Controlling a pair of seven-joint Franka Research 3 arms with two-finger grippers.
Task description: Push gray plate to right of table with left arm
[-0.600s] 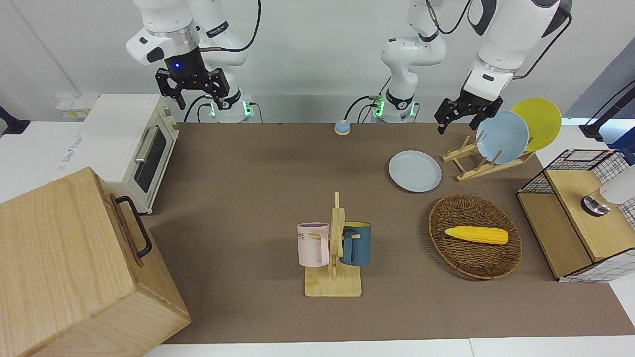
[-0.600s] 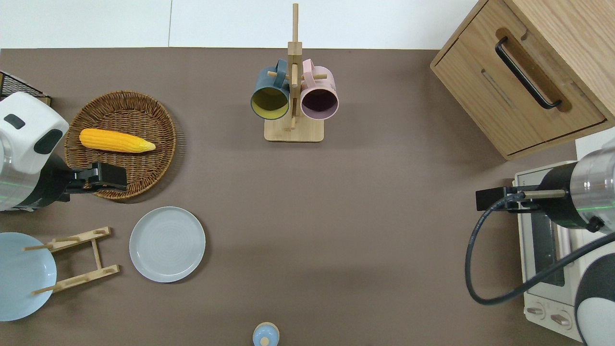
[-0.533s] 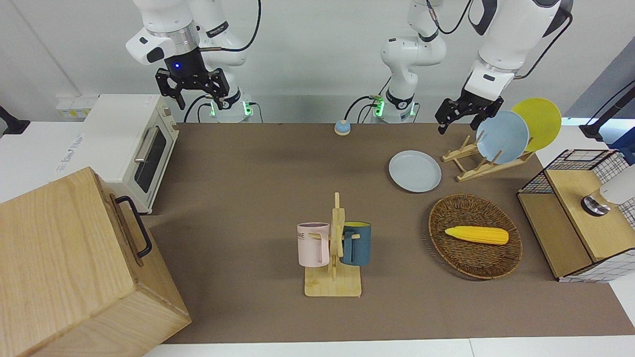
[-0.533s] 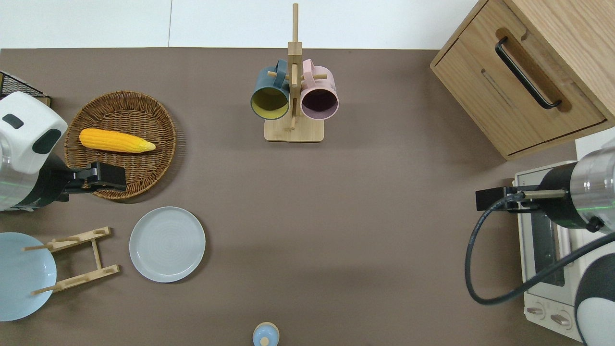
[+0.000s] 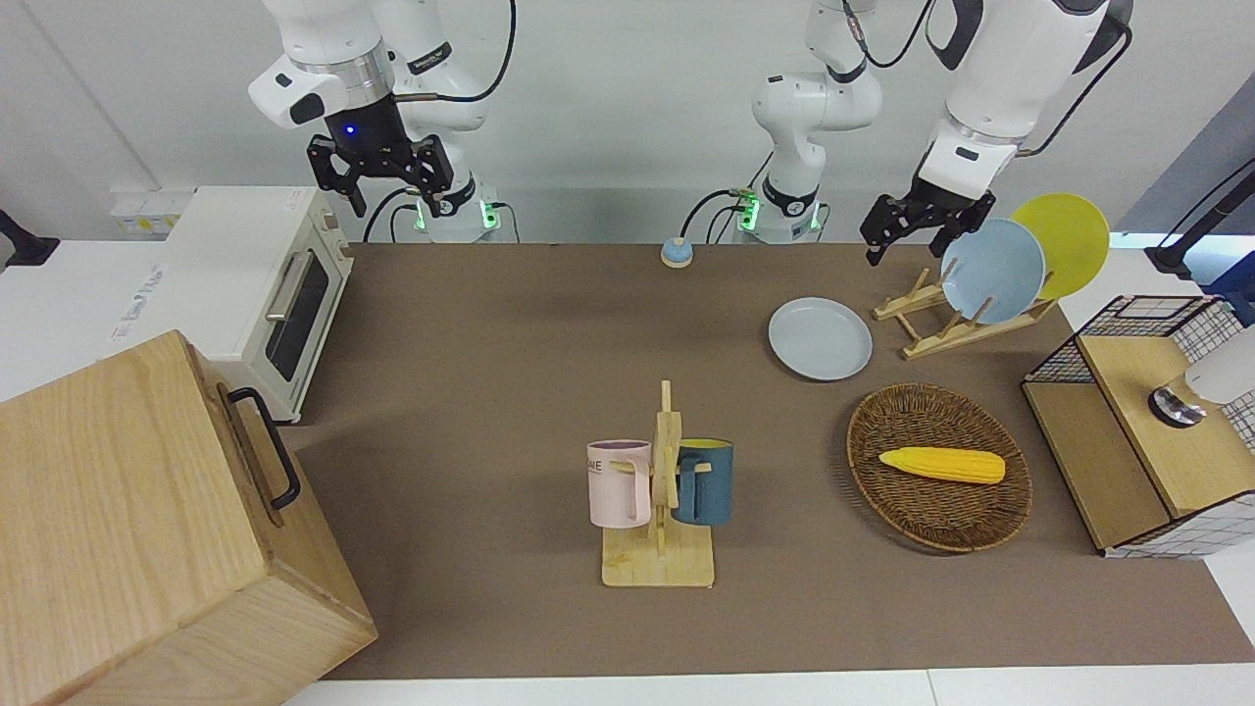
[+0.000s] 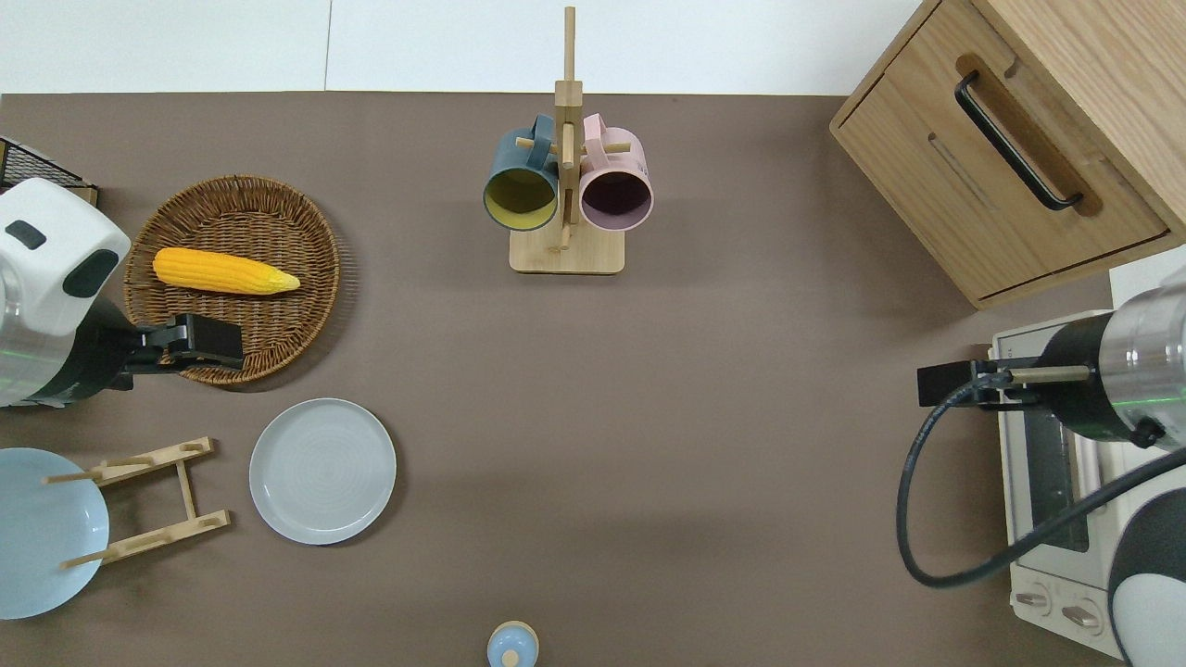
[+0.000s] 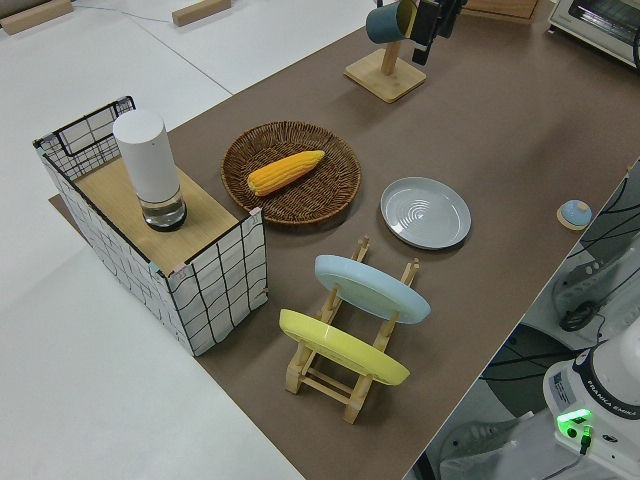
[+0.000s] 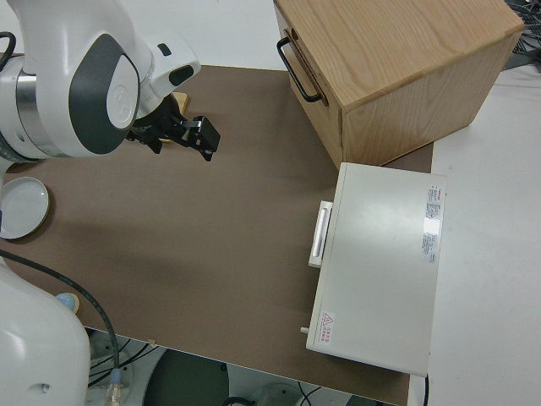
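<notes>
The gray plate [image 5: 820, 338] [image 6: 322, 471] [image 7: 426, 212] lies flat on the brown table [image 6: 649, 417], toward the left arm's end. It sits beside a wooden plate rack and nearer to the robots than a wicker basket. My left gripper [image 5: 910, 247] [image 6: 208, 341] [image 7: 430, 25] hangs open in the air, holding nothing. The overhead view puts it over the basket's rim nearest the robots, apart from the gray plate. The right arm is parked, its gripper [image 5: 397, 201] [image 8: 203, 139] open.
The rack [image 6: 179, 458] holds a sky-blue plate [image 5: 992, 270] and a yellow plate [image 5: 1064, 240]. The basket [image 6: 278, 306] holds a corn cob [image 6: 222, 271]. A mug tree [image 6: 565, 185] stands mid-table, farther out. A small blue knob [image 6: 512, 646], a toaster oven [image 5: 265, 294], a wooden cabinet [image 5: 137, 529] and a wire crate [image 5: 1147, 431] line the edges.
My left gripper has not moved. The gray plate and everything else are where they were.
</notes>
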